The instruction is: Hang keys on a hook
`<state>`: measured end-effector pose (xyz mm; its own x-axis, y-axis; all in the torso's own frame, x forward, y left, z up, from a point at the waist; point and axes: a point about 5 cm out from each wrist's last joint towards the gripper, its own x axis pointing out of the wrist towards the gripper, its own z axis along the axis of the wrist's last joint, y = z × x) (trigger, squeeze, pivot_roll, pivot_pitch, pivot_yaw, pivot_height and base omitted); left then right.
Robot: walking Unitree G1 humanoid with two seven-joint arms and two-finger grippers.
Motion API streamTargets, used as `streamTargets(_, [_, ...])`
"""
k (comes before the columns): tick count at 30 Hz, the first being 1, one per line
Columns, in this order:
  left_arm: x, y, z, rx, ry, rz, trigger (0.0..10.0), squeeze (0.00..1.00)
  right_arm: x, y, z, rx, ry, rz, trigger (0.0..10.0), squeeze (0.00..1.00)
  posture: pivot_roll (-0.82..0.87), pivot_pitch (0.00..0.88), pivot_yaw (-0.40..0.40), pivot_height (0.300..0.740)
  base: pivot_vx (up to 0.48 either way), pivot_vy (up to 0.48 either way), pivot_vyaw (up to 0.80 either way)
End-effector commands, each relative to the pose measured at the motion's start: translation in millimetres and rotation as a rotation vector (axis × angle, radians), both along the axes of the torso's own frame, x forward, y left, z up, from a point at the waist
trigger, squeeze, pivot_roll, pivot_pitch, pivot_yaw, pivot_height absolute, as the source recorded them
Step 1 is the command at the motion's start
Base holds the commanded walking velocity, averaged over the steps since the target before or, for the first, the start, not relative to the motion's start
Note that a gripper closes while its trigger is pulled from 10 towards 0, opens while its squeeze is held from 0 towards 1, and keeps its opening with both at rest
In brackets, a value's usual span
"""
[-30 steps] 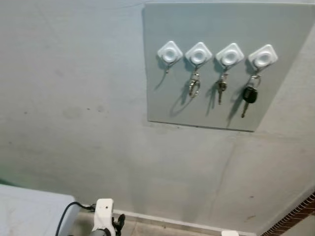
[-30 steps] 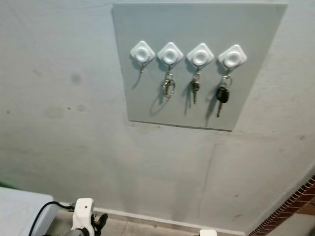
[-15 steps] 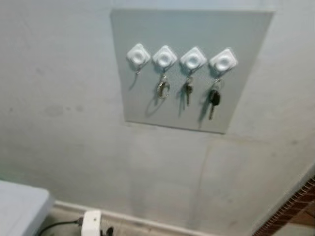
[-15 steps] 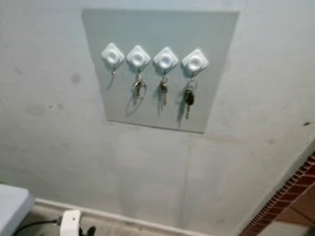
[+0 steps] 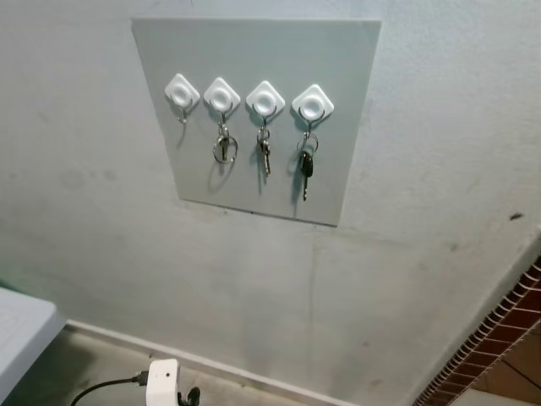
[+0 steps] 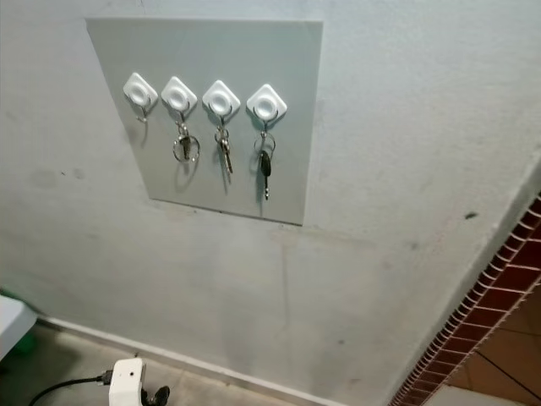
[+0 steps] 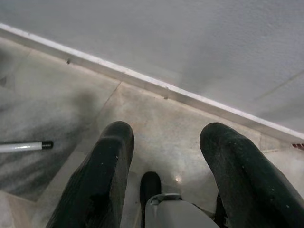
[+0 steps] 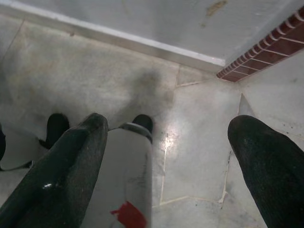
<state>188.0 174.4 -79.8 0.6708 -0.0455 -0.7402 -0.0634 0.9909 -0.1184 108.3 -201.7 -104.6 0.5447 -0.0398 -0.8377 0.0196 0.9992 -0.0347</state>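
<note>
The left gripper (image 7: 166, 156) points down at the pale floor (image 7: 156, 118), its two black fingers (image 7: 102, 175) spread wide with nothing between them. A white baseboard (image 7: 142, 80) runs along the grey wall (image 7: 190, 38), and a white rod with a black tip (image 7: 26, 146) lies on the floor.

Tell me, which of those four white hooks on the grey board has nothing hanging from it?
The leftmost hook on the board is bare. The other three each carry keys: a key ring, a small key and a black-headed key.
</note>
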Motion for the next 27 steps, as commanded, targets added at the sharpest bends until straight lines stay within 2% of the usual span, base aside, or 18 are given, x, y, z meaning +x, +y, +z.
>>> streamTargets(1, [0.2,4.1,0.3,0.007,0.005,-0.003,10.0,0.0,-2.8,3.8,-1.8,0.009,0.019,-0.002,10.0,0.0,0.1,0.0,0.052,0.74,0.0,0.0,0.0])
streamTargets(9, [-0.4,3.8,-0.1,0.009,0.01,-0.003,10.0,0.0,-3.7,4.5,-2.5,0.002,0.032,0.009,10.0,0.0,0.1,0.0,0.057,0.74,0.0,0.0,0.0])
streamTargets(27, [3.3,-3.6,1.1,0.005,0.005,-0.066,10.0,0.0,5.7,11.6,-1.7,-0.004,0.031,0.038,10.0,0.0,0.11,0.0,0.057,0.74,0.0,0.0,0.8])
